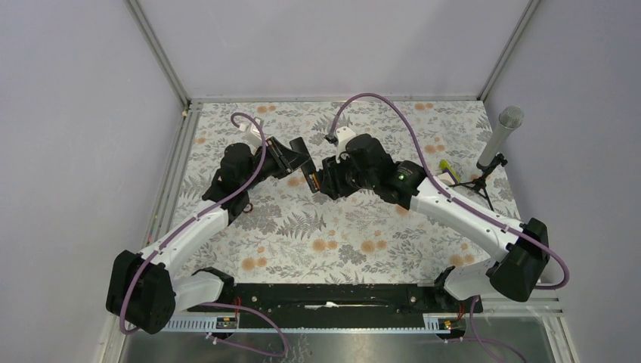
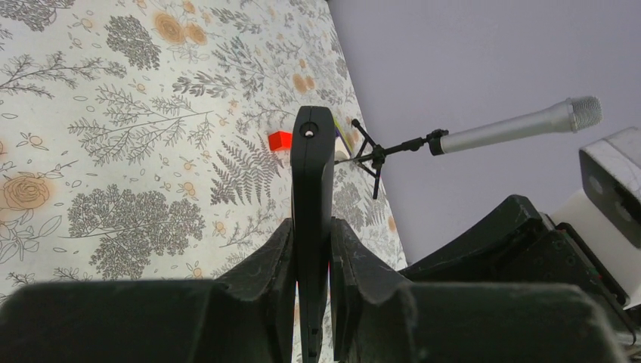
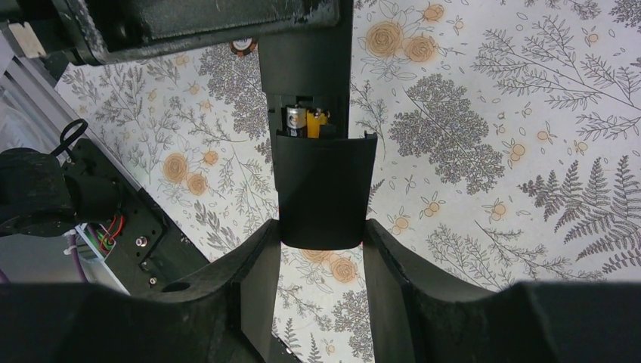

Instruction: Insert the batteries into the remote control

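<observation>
Closest to the right wrist lens, the right end effector [image 3: 321,231] is closed narrowly on the back cover [image 3: 321,189], its fingers [image 3: 264,249] pressed against the cover's two long edges. The cover is lined up with the remote control [image 3: 302,68], and its leading edge sits partway over the open compartment. The batteries [image 3: 306,121] are seen there already seated, one silvery end and one gold-coloured end, so two are counted.

The remote is clamped edge-on by the left end effector [image 2: 312,242] and held clear of the tabletop [image 1: 355,242] near its middle, where both arms meet. It is judged to be braced this way so that the cover can be slid on against a steady body, with the loading done and only the closing left.

One remote, one cover and two end effectors are counted. Further off, a single red block [image 2: 280,140] and a single microphone [image 2: 514,128] on its stand are seen, well apart from the work.
</observation>
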`<action>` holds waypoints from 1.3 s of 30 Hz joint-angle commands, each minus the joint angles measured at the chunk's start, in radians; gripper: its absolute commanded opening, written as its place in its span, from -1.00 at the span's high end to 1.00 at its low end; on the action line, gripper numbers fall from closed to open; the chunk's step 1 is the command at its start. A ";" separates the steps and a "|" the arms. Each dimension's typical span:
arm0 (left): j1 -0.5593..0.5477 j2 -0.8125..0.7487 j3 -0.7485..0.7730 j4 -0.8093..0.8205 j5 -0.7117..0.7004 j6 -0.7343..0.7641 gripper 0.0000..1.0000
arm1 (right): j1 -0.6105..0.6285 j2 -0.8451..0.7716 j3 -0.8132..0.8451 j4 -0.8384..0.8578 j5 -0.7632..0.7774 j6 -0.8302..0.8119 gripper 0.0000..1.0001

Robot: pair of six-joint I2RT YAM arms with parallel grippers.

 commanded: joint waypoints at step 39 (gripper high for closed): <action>-0.004 -0.016 0.056 0.061 0.110 0.056 1.00 | 0.031 0.135 0.125 -0.002 -0.027 0.005 0.48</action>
